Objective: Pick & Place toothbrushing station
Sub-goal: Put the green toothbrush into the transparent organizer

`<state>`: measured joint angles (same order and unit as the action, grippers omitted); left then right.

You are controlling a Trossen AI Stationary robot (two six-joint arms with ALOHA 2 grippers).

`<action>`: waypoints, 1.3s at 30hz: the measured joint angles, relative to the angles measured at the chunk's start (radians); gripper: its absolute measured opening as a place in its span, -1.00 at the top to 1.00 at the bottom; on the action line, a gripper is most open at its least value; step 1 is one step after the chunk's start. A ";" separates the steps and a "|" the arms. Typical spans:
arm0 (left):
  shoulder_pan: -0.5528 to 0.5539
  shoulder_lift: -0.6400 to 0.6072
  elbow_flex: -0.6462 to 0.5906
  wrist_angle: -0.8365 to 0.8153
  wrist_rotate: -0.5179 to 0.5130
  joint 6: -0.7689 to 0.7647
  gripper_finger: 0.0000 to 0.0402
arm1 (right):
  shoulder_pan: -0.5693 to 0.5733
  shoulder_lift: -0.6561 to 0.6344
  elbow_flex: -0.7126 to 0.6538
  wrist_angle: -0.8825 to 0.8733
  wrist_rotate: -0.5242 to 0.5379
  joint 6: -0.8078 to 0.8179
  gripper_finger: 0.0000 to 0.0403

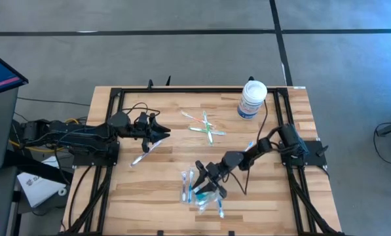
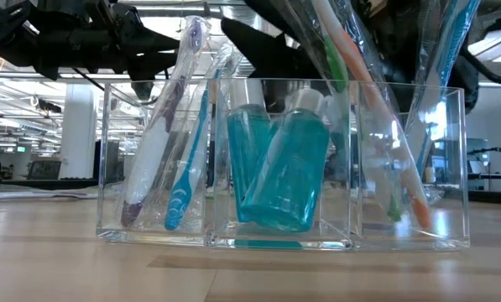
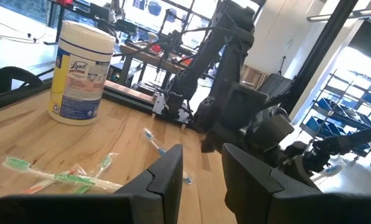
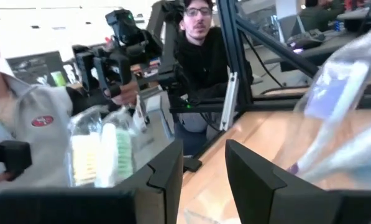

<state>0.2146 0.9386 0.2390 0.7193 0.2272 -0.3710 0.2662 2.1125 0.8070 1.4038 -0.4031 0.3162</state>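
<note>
Landmark: clear tray (image 2: 284,235), near the table's front edge.

Counts, low view: three compartments. One end compartment holds two wrapped brushes, a blue toothbrush (image 2: 185,168) and a purple-white one (image 2: 153,143). Middle compartment: two teal bottles (image 2: 279,172), one leaning. Other end compartment: a green toothbrush (image 2: 347,80) and an orange-handled one (image 2: 401,168), plus one blue handle at the far wall.

High view adds what the low view lacks: three or so loose wrapped brushes (image 1: 205,128) lie crossed behind the tray towards the wipes tub (image 1: 252,99); one more (image 1: 145,154) lies well to the tray's left.

Right gripper (image 1: 205,176) sits just over the tray; right wrist view shows its fingers apart, nothing between. Left gripper (image 1: 157,129) hangs well left of the tray, fingers apart, empty.

Right wrist view alone shows two people beyond the table.
</note>
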 joint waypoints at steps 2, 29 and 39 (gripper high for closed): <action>0.000 0.000 0.000 0.000 0.000 0.000 0.46 | -0.014 0.000 0.000 0.014 -0.026 0.018 0.45; 0.000 0.000 0.000 0.000 -0.011 0.000 0.46 | -0.127 -0.548 -0.170 -0.708 0.191 0.039 0.66; 0.000 0.000 0.000 0.000 -0.018 0.000 0.46 | -0.250 -0.620 -0.170 -0.938 0.326 0.148 0.76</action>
<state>0.2143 0.9382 0.2390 0.7189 0.2094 -0.3706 0.0162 1.4928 0.6373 0.4654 -0.0768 0.4638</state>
